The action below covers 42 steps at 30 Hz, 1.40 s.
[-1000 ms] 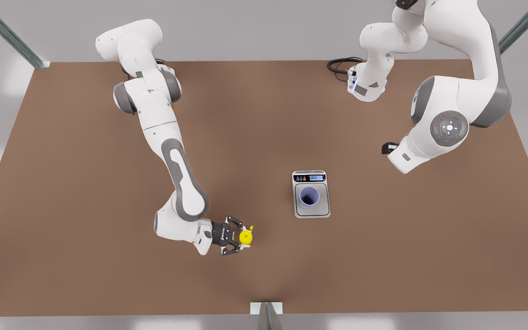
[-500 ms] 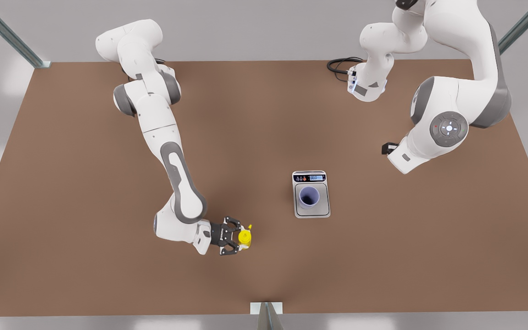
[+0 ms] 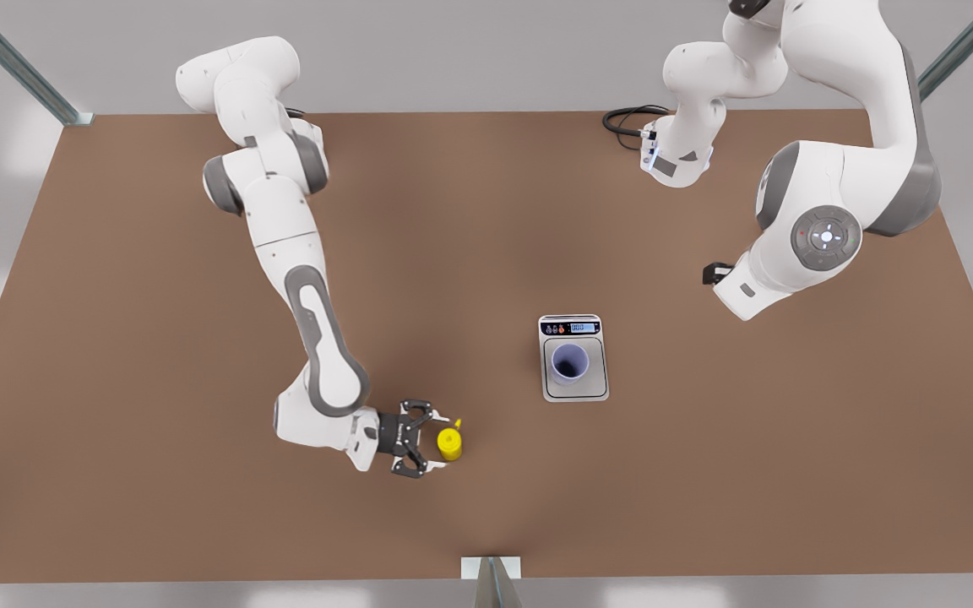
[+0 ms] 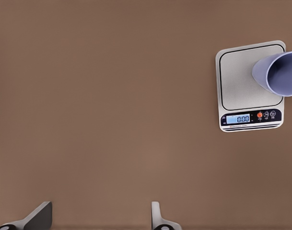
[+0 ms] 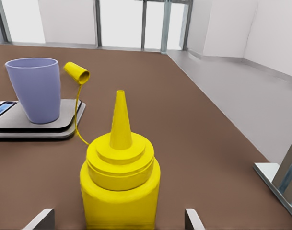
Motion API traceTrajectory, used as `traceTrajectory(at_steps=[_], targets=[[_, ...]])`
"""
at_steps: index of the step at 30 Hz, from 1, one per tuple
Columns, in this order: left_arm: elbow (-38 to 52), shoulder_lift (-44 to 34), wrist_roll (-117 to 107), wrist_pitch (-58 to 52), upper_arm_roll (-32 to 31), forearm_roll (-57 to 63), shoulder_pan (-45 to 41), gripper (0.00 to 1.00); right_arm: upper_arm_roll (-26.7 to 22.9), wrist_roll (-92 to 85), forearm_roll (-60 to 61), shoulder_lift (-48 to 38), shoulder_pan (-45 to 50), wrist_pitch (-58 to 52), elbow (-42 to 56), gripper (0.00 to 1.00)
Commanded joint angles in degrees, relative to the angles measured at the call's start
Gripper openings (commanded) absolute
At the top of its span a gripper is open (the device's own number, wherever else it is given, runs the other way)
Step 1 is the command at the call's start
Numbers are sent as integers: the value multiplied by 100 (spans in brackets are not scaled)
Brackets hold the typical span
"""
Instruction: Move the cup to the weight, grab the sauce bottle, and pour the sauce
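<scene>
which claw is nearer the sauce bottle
Right. The right claw sits open around the sauce bottle; the left claw waits far off, above the table beyond the weight.

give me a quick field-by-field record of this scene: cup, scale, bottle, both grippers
cup: cup upright on the plate of the weight, empty as far as shown
weight: on the table, display reads 0.00
sauce bottle: sauce bottle upright on the table, to the front view's left of the weight; its cap is off the nozzle, hanging on a tether
right gripper: right gripper open, level with the sauce bottle, fingers either side, backing off after letting go
left gripper: left gripper open, high above the table, looking down on the weight; this arm waits
task state: cup placed; sauce bottle set down and released
</scene>
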Motion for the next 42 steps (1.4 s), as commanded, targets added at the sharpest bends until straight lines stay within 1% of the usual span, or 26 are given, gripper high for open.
traceTrajectory(at_steps=[1, 10, 15, 17, 18, 19, 20, 21, 22, 23, 24, 25, 26, 27, 29, 30, 31, 32, 33, 34, 37, 42], targets=[[1, -6, -20, -15, -2, 3, 0, 100, 9, -308, -12, -26, -32, -185, -29, 100], [10, -15, -29, -23, -2, 3, -18, 100, 9, -378, -12, -70, -172, -387, -20, 100], [10, -15, -29, -23, -2, 3, -18, 100, 0, -536, -126, -193, -550, -888, -56, 100], [1, -6, -29, -23, -2, 3, -18, 100, -44, -563, -345, -272, -787, -1213, -56, 100], [1, -15, -29, -23, -2, 3, -18, 100, -44, -440, -732, -404, -902, -1240, -82, 100], [1, -15, -12, -41, -2, 3, -18, 100, -123, 672, -1258, -501, -990, -1240, -204, 100], [19, -24, 33, -155, -11, 3, -26, 100, -377, 3282, -1769, -1054, -990, -1240, -933, 100], [28, -24, 155, -155, -11, -5, -18, 100, -439, 5542, -2559, -1538, -981, -1397, -1391, 100], [28, -32, 279, -182, -11, -23, -35, 100, -457, 8160, -3526, -1661, -1016, -2161, -1365, 100], [36, -32, 279, -243, -46, -23, -35, 100, -483, 10992, -4325, -1670, -981, -2347, -1304, 100], [98, -41, 279, -252, -46, -23, -44, 100, -474, 11724, -5555, -1758, -972, -2513, -900, 100], [133, -41, 270, -234, -55, -14, -44, 100, -510, 11804, -6890, -2091, -981, -3486, -216, 100], [344, -32, 270, -217, -55, -23, -53, 100, -439, 11795, -7745, -2723, -700, -4042, -64, 100], [344, -32, 279, -147, -55, -23, -44, 100, -501, 11795, -7948, -3172, -612, -4613, -73, 100], [379, -15, 287, -59, -20, -76, 79, 100, -431, 11751, -8202, -4077, -629, -5440, -99, 100], [379, -15, 287, -23, -20, -93, 79, 100, -255, 11760, -8423, -4622, -682, -5449, -512, 100], [370, -15, 287, -23, -38, -111, 62, 100, 447, 11804, -8827, -5132, -1103, -5449, -855, 100], [370, -24, 287, -23, -38, -120, 62, 100, 1046, 12023, -9038, -5791, -1535, -5379, -1557, 100], [370, -24, 287, -23, -38, -234, 62, 100, 1055, 12111, -9029, -6003, -1535, -5379, -1761, 100], [370, -24, 270, -41, -46, -243, 44, 100, 1055, 12129, -9029, -6047, -1535, -5379, -1761, 100], [344, -15, 261, -120, -46, -576, 105, 100, 1037, 12103, -9012, -6038, -1535, -5388, -1752, 100], [344, -32, 243, -199, -55, -752, 62, 100, 1011, 12085, -8994, -6029, -1535, -5397, -1752, 100]])
